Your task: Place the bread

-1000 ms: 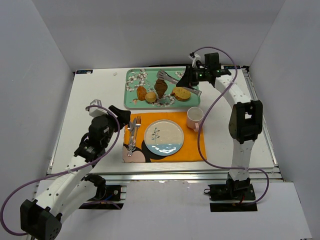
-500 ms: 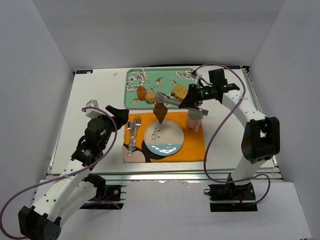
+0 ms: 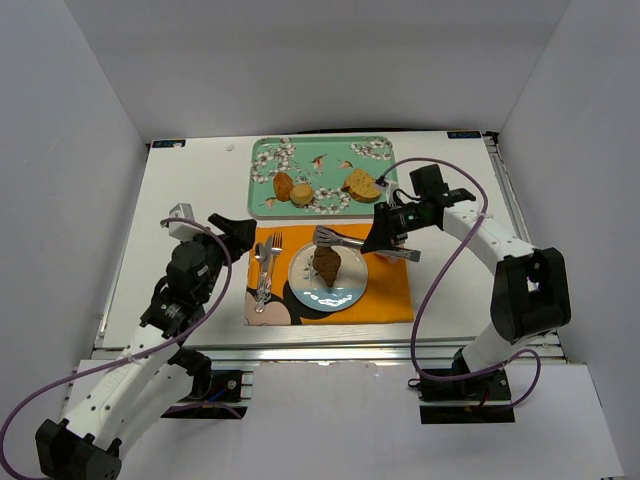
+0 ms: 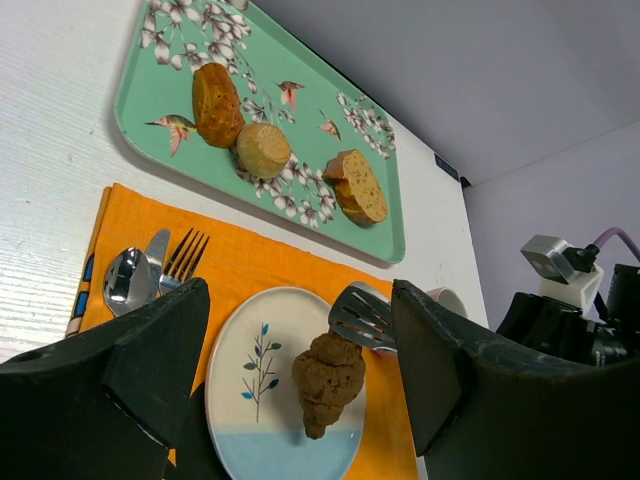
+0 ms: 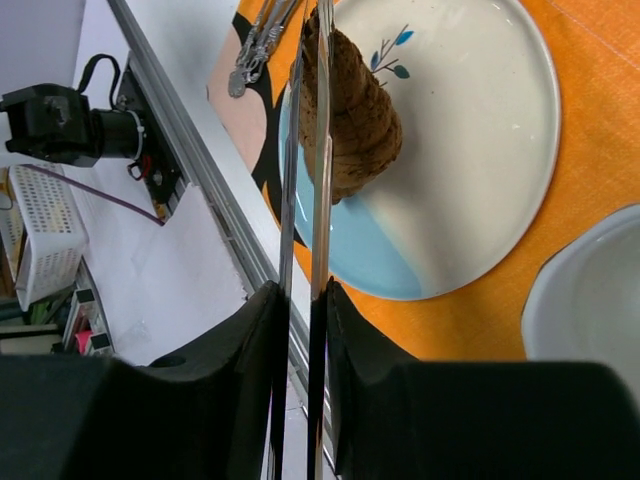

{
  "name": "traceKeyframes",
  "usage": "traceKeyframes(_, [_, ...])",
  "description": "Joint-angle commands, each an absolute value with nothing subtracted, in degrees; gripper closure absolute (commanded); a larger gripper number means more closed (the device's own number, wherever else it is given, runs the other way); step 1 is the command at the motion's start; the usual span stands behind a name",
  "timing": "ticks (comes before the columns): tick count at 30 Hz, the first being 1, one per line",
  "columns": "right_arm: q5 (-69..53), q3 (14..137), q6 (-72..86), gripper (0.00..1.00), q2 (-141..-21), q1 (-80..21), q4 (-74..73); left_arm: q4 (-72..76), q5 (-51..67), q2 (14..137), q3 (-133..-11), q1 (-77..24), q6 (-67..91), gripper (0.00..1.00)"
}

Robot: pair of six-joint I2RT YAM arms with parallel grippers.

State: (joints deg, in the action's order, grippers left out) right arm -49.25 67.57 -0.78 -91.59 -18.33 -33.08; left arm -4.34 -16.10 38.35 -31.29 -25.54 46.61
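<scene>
A brown croissant-shaped bread (image 3: 326, 265) is on the white-and-blue plate (image 3: 305, 270), on the orange placemat (image 3: 385, 295). My right gripper (image 3: 385, 230) is shut on metal tongs (image 3: 345, 240), whose ends sit at the bread's wide end. In the right wrist view the tongs (image 5: 305, 150) run alongside the bread (image 5: 360, 110) over the plate (image 5: 480, 130). My left gripper (image 3: 235, 232) is open and empty, left of the placemat. In its view the bread (image 4: 328, 382) lies on the plate (image 4: 250, 390) with the tongs (image 4: 365, 318) at its top.
A green flowered tray (image 3: 262, 152) at the back holds three other breads (image 3: 302, 194). A fork and spoon (image 3: 265, 265) lie left of the plate. A white mug (image 5: 590, 300) stands right of the plate, under my right gripper.
My right gripper carried the bread in the tongs from the tray forward and down onto the plate. My left arm shifted slightly.
</scene>
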Motion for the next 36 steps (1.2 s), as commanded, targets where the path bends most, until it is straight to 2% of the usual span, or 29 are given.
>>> traceKeyframes(1, [-48.6, 68.4, -2.1, 0.72, -92.3, -18.8, -32.9, -4.2, -16.5, 36.4, -30.6, -25.2, 47.2, 0.18])
traceKeyframes(6, [-48.6, 69.3, -1.5, 0.57, -92.6, -18.9, -31.8, -4.7, -17.1, 35.0, -30.0, -25.2, 47.6, 0.18])
traceKeyframes(11, [-48.5, 70.0, -0.8, 0.51, -92.7, -19.0, -30.9, -5.3, -17.4, 34.3, -30.0, -25.2, 47.5, 0.18])
traceKeyframes(24, [-45.7, 74.3, -0.4, 0.51, -93.5, -18.9, -28.0, -5.7, -17.5, 34.1, -30.4, -25.2, 47.5, 0.18])
traceKeyframes(30, [-41.6, 78.9, 6.6, 0.51, -97.4, -19.0, -23.3, -5.7, -17.5, 34.5, -31.0, -25.2, 47.5, 0.18])
traceKeyframes(36, [-42.2, 85.4, 18.2, 0.51, -107.2, -18.9, -18.2, -6.0, -16.9, 35.9, -32.3, -25.2, 48.2, 0.18])
